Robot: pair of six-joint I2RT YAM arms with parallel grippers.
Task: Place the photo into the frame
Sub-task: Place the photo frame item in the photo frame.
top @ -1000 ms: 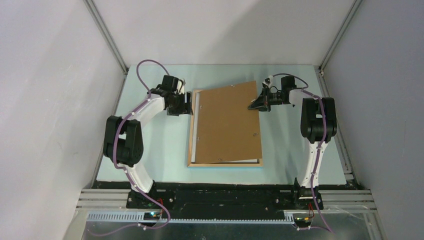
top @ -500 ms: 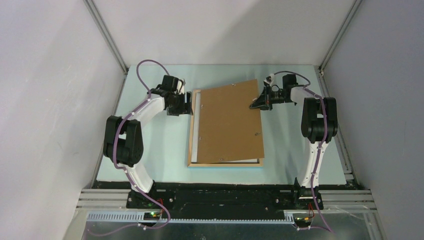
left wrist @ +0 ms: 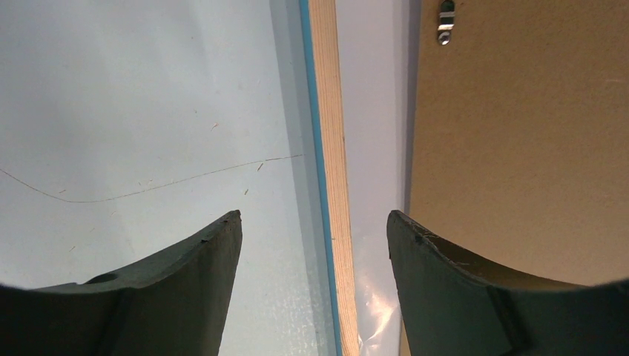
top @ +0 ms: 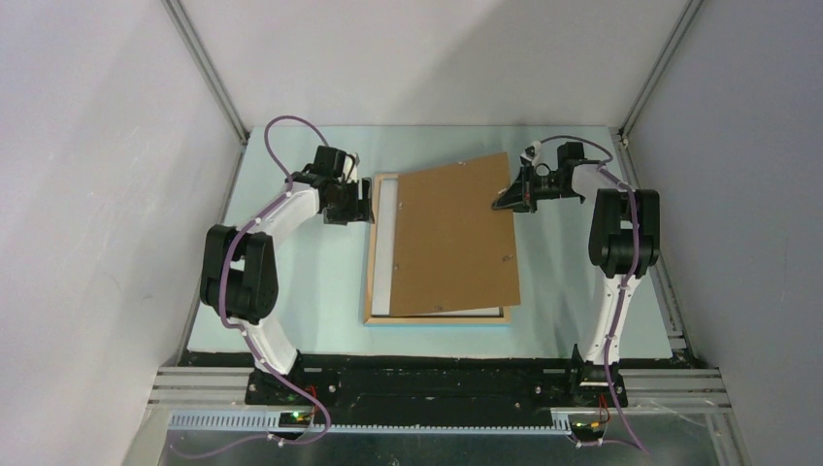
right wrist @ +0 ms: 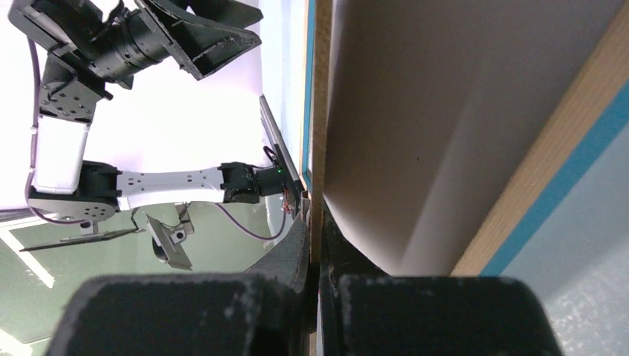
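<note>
The right gripper (top: 507, 201) pinches the backing board (top: 451, 243) at its right edge; the left gripper (top: 365, 206) gapes astride the left rail of the frame (top: 370, 282). The frame lies flat between the arms, long axis near-to-far; the photo cannot be made out

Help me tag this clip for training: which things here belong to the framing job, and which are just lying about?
Job: frame; brown backing board, pinched at its right edge by the right gripper; white sheet in the frame, print unseen; open left gripper over the frame's left rail.
Just there: table mat; enclosure walls.
</note>
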